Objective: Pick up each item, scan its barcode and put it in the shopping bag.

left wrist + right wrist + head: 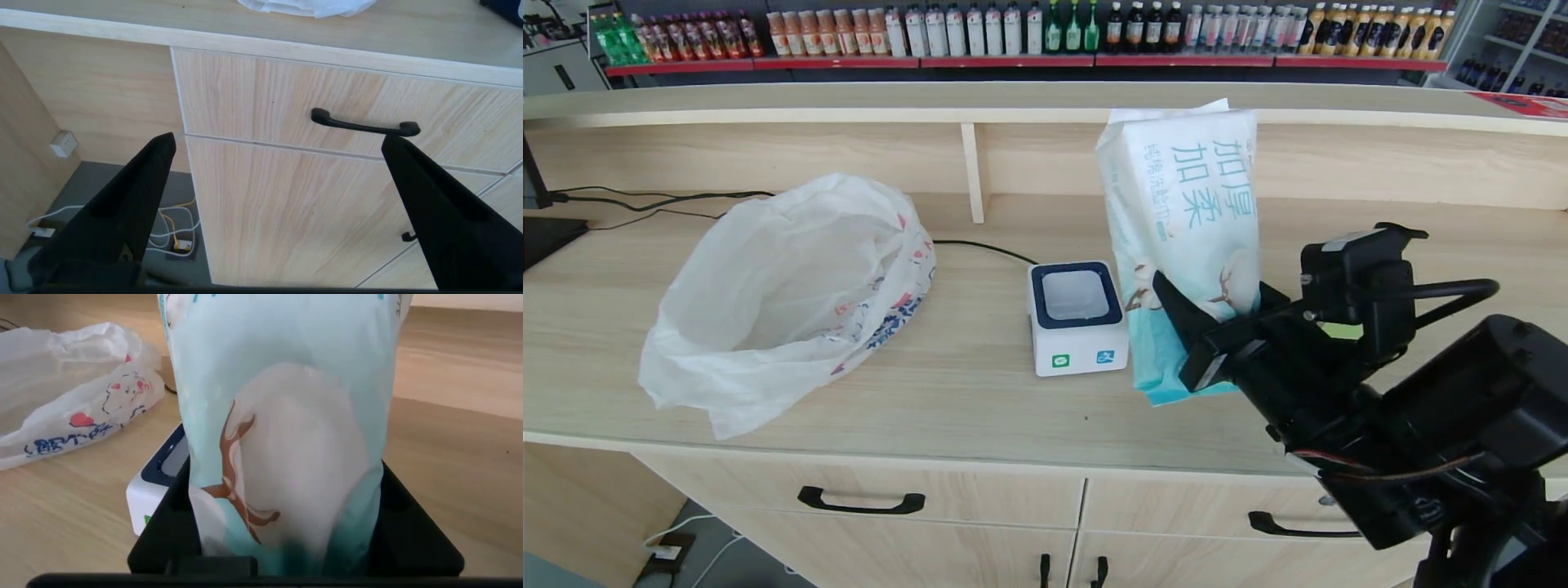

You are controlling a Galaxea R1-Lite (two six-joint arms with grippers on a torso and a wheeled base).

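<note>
A tall white and teal tissue pack (1184, 237) is held upright in the air just right of the barcode scanner (1078, 317), a white box with a dark blue rim on the wooden counter. My right gripper (1209, 318) is shut on the pack's lower part; the pack (286, 433) fills the gap between the black fingers (163, 535), with the scanner (155, 486) behind it. The white plastic shopping bag (792, 294) lies open on the counter's left and appears as a crumpled bag (73, 384) beyond the scanner. My left gripper (282, 220) hangs open below the counter edge, facing the drawer fronts.
A black cable (980, 245) runs across the counter behind the scanner. A raised back ledge (1045, 114) with a divider closes off the counter's rear. Drawers with black handles (365, 125) sit under the front edge. Shelves of bottles (1013, 33) stand behind.
</note>
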